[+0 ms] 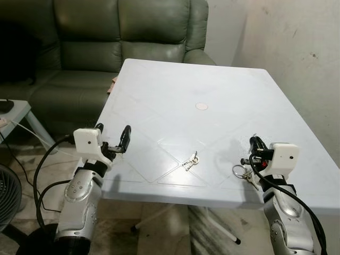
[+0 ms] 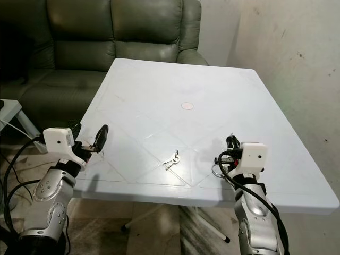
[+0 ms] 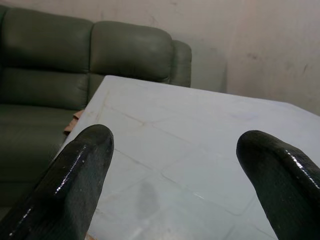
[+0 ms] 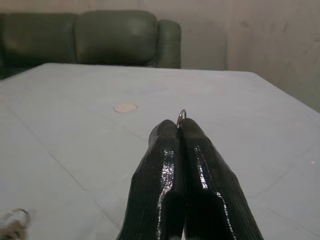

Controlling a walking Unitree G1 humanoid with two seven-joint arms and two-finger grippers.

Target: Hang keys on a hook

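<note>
Here right gripper (image 4: 179,129), lower right of frame, fingers pinched on thin ring, probably key ring (image 1: 240,171). Left gripper (image 3: 175,145) wide, empty. Keys (image 1: 190,161) bottom centre on table (image 1: 212,85): light, stiff, slippery; hold by ring.

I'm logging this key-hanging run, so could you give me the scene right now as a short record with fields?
surface: white table, with a green sofa behind it
keys: small bunch lying on the table between the arms
left hand: open, holding nothing, at the table's left edge
right hand: shut on a metal ring that peeks from its tips
key ring: close beside the right hand, cannot tell if it is held
</note>
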